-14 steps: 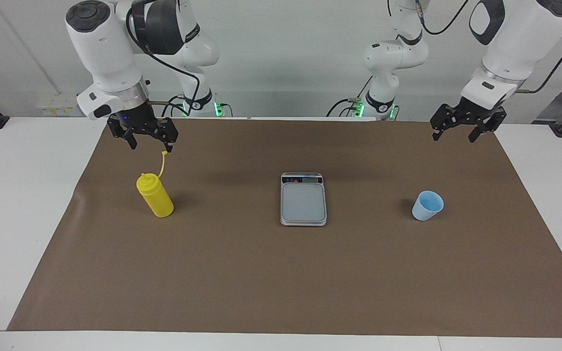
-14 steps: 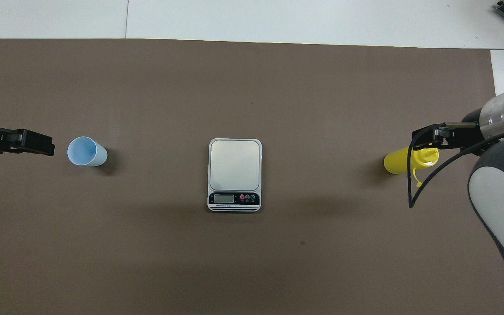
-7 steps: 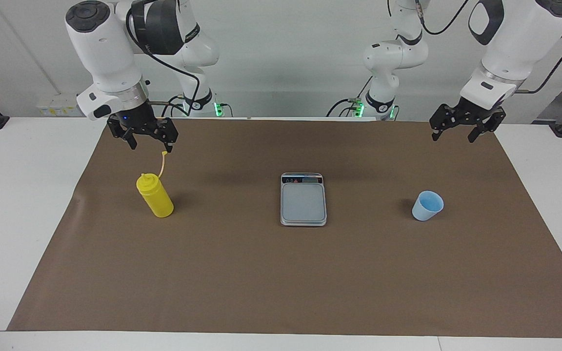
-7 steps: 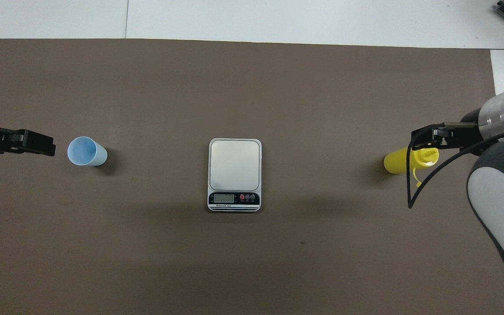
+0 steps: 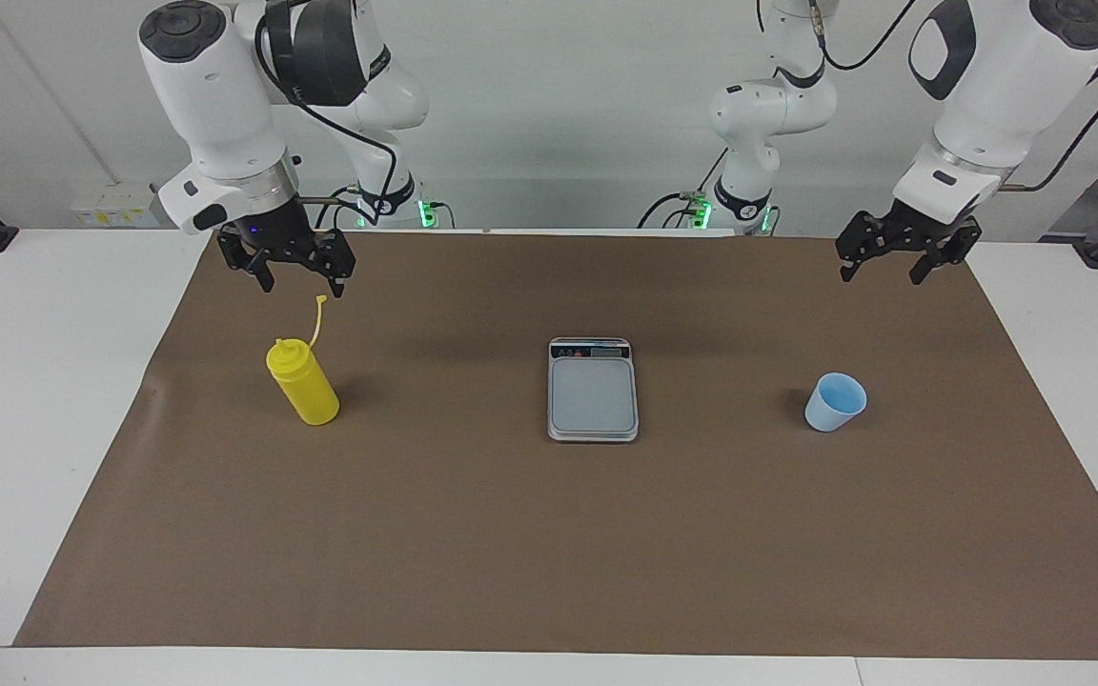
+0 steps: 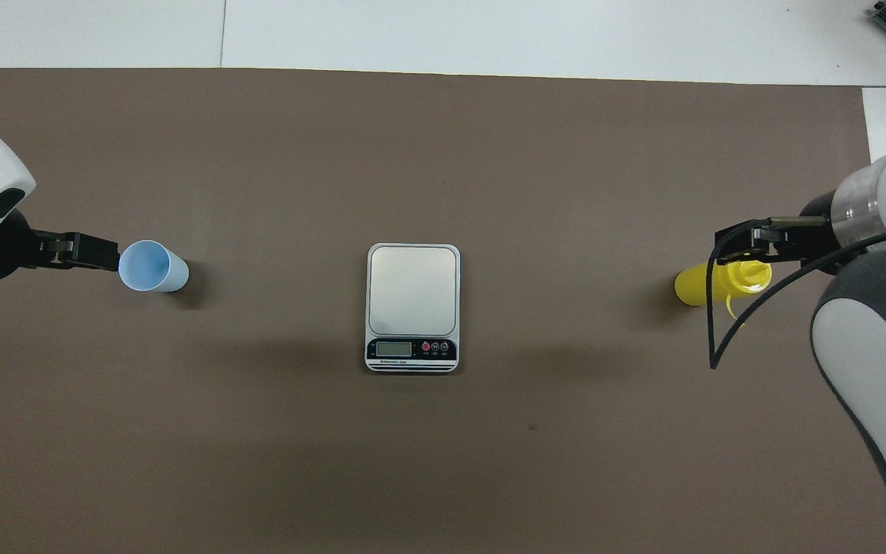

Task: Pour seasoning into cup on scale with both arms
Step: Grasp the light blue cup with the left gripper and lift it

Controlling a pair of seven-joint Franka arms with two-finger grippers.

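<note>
The yellow seasoning bottle stands upright on the brown mat toward the right arm's end, its cap strap sticking up. My right gripper hangs open in the air just above that strap, touching nothing. The silver scale lies mid-table with a bare plate, display toward the robots. Toward the left arm's end stands the light-blue cup, upright on the mat. My left gripper is open and raised over the mat beside the cup, holding nothing.
A brown mat covers most of the white table. Bottle, scale and cup stand in one row across it, well apart. Both arm bases sit at the table's robot edge.
Both grippers have drifted slightly inward: the left one toward the cup, the right one a little farther over the bottle. Bottle, scale and cup have not moved.
</note>
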